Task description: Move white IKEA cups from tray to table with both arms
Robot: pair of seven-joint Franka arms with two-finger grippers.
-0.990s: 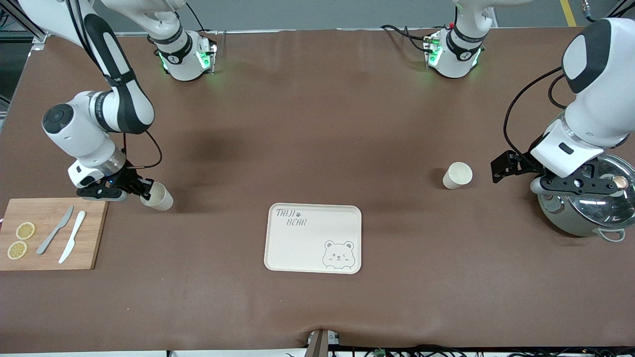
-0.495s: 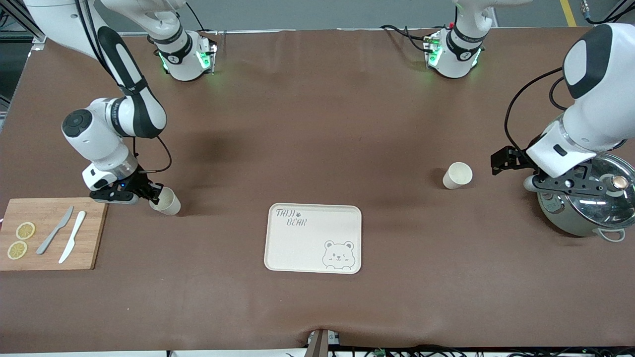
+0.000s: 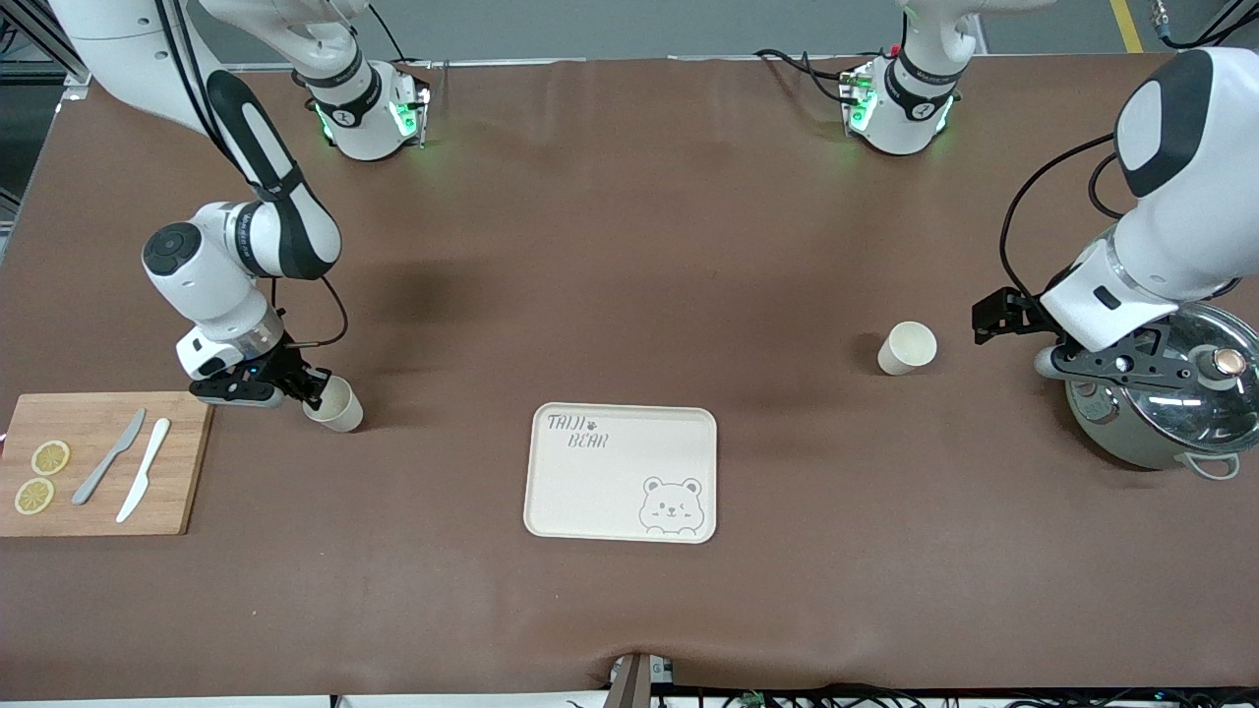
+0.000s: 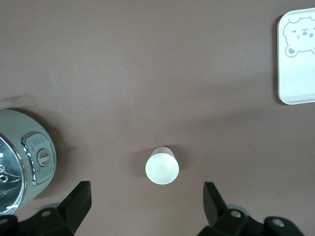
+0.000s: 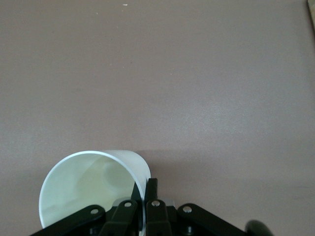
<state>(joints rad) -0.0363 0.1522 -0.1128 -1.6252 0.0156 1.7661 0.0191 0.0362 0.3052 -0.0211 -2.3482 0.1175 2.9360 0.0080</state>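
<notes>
right gripper [image 3: 313,391] pinching cup [image 3: 334,404] rim beside cutting board [image 3: 187,433] | left gripper [image 4: 147,206] spread, over second cup [image 4: 162,166]

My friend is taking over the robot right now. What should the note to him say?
Right gripper: shut on the rim of one white cup, low at the table, beside the cutting board. Whether the cup touches the cloth is unclear.
Left gripper: open, empty, up beside the pot.
Other cup: upright on the table, toward the left arm's end.
Tray: empty.
Done: both cups are off the tray.
Left: let go of the held cup.
</notes>
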